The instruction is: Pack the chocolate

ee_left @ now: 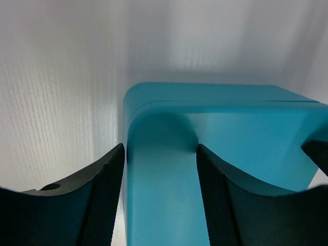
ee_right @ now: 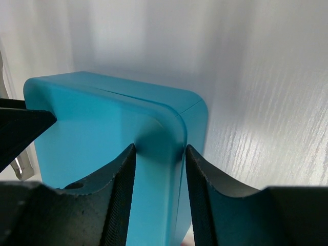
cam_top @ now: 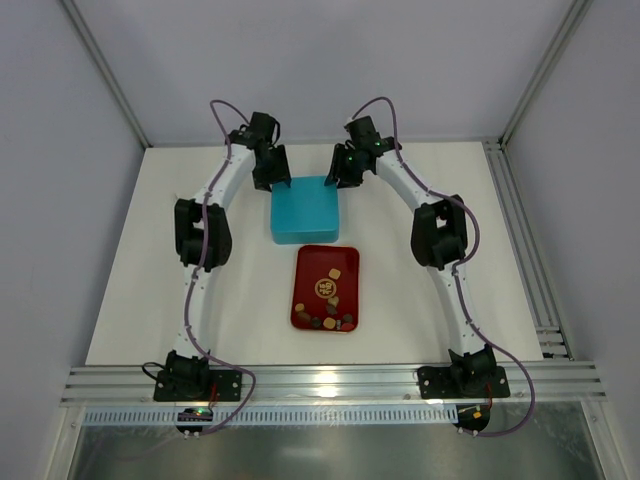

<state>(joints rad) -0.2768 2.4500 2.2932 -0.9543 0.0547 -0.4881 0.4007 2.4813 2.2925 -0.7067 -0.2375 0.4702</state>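
The chocolate is several small brown and tan pieces (cam_top: 331, 320) lying in the red tray (cam_top: 310, 262) at the table's middle. Just behind the tray stands a closed turquoise box (cam_top: 305, 212) with a lid. My left gripper (cam_top: 275, 182) is at the box's far left corner. In the left wrist view its jaws (ee_left: 160, 146) hold the lid's corner (ee_left: 161, 174) between them. My right gripper (cam_top: 341, 180) is at the far right corner. In the right wrist view its jaws (ee_right: 160, 146) close on that lid corner (ee_right: 159, 195).
The white tabletop (cam_top: 150, 260) has a back wall and side posts around it. An aluminium rail (cam_top: 330, 382) with both arm bases runs along the near edge. Rails (cam_top: 520, 240) run along the right side.
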